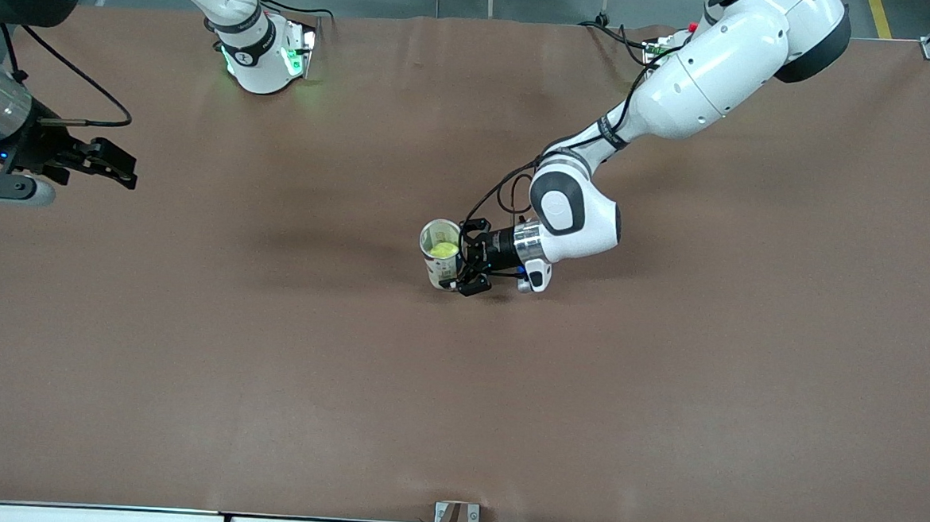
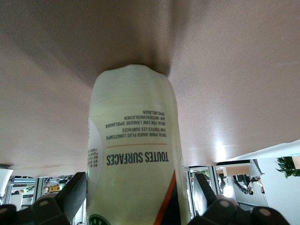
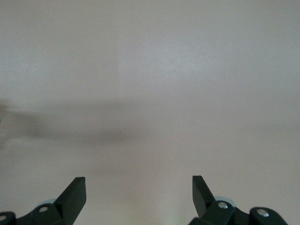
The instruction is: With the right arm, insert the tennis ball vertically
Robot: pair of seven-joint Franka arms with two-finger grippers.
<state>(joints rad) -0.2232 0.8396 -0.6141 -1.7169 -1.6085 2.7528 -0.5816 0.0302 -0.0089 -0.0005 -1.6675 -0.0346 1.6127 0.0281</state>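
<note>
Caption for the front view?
Left pincer open around upright white can holding yellow tennis ball.

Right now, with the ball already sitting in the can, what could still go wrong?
The left gripper has its fingers open but close around the upright can; pulling away crookedly could tip it and spill the tennis ball. The right gripper is moving, open, over the right arm's end of the table, so it poses little risk.

Left gripper (image 1: 465, 263) low, jaws apart; right gripper (image 1: 112, 164) spread.
</note>
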